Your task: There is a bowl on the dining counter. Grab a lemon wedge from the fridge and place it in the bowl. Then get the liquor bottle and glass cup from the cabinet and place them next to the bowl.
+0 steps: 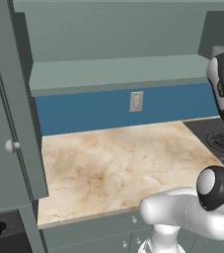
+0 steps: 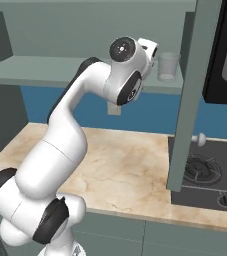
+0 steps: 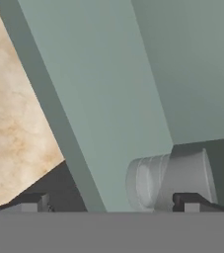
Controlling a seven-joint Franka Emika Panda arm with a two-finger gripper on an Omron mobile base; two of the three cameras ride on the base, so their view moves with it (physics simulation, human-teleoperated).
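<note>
With your tool [image 3: 111, 200] open wide, centre the glass cup [image 3: 170, 180] on the cabinet shelf [image 2: 85, 70] between its fingers before closing, avoiding the open door [image 2: 190, 95].

We count one glass cup [image 2: 168, 66] on the cabinet [image 2: 85, 75] shelf, one wall socket [image 1: 136, 101], and one hob [image 2: 210, 175].

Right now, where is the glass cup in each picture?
Left base view: probably hidden behind the arm, at the right end of the shelf.
Right base view: the glass cup stands on the shelf, upper right of middle.
Hand view: low right, sideways.
Shared landmark: the beige counter.
</note>
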